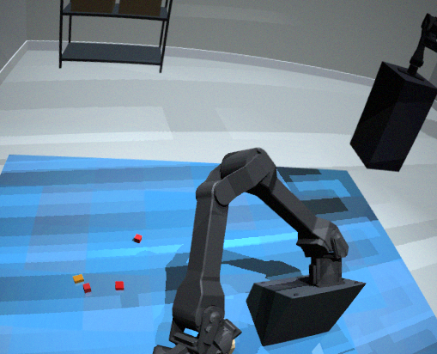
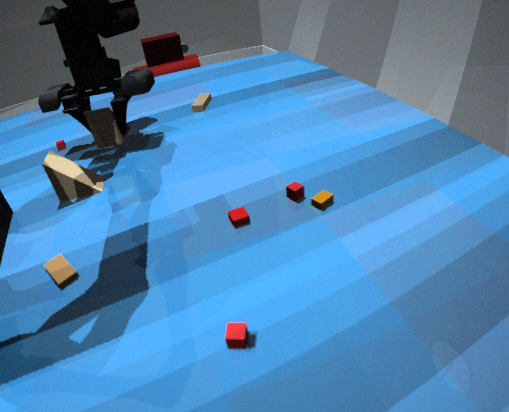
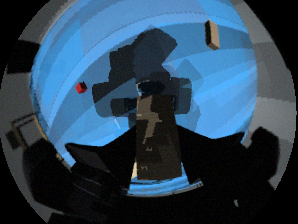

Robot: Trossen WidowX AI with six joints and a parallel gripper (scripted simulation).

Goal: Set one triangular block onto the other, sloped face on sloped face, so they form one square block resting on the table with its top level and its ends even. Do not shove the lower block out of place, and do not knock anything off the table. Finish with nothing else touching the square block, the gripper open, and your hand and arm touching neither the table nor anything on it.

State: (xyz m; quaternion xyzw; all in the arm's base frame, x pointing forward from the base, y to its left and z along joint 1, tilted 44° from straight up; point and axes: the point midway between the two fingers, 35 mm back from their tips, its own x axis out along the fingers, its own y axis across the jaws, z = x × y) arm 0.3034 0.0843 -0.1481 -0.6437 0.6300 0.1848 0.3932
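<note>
Above the blue table, the tool (image 2: 105, 125) (image 3: 154, 125) pointing downward, fingers around a triangular block (image 2: 101, 128) (image 3: 159, 145).

On the table (image 1: 112, 206) (image 2: 405, 280) (image 3: 210, 90) lie 4 cubes (image 2: 239, 217) (1 beside a flat block (image 1: 78, 278) (image 2: 322, 200)).

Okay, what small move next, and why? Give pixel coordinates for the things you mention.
I'd probably carry the held block (image 2: 101, 127) (image 3: 158, 142) toward the free triangular block (image 2: 72, 177), keeping it raised: the end effector (image 2: 105, 125) (image 3: 154, 125) grips it beside that block, not over its slope.

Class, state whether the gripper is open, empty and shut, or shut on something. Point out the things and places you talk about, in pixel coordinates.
Shut on a triangular block (image 2: 103, 128) (image 3: 159, 140): the gripper's (image 2: 107, 131) (image 3: 159, 135) fingers flank it.
</note>
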